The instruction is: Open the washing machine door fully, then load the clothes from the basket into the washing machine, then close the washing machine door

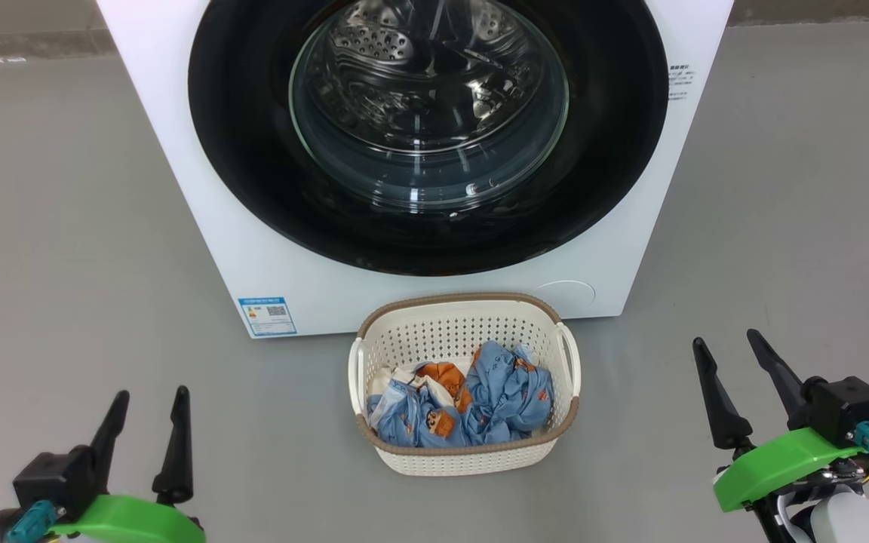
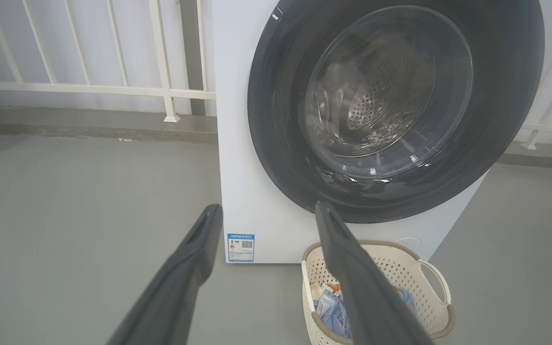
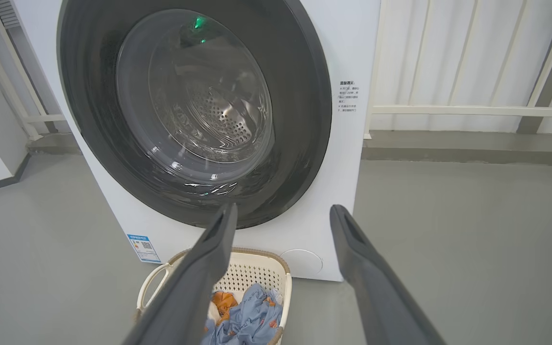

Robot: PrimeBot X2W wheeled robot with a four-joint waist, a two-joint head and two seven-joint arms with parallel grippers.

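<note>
Head view: I see the washing machine [image 1: 201,196] with the washing machine door [image 1: 253,166] shut against its front. The basket [image 1: 449,335] sits on the floor [image 1: 65,264] just before it, the clothes [image 1: 495,400] heaped inside. My left end effector [image 1: 152,392] and right end effector [image 1: 726,339] hang spread wide and empty, either side of the basket.

Left wrist view: the basket lies lower right, partly behind one finger.

Right wrist view: the basket lies lower left, under the closed door.

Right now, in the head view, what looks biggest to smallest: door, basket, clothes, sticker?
Largest first: door, basket, clothes, sticker. The basket sits farther from the camera than the door, and the order is plain.
</note>
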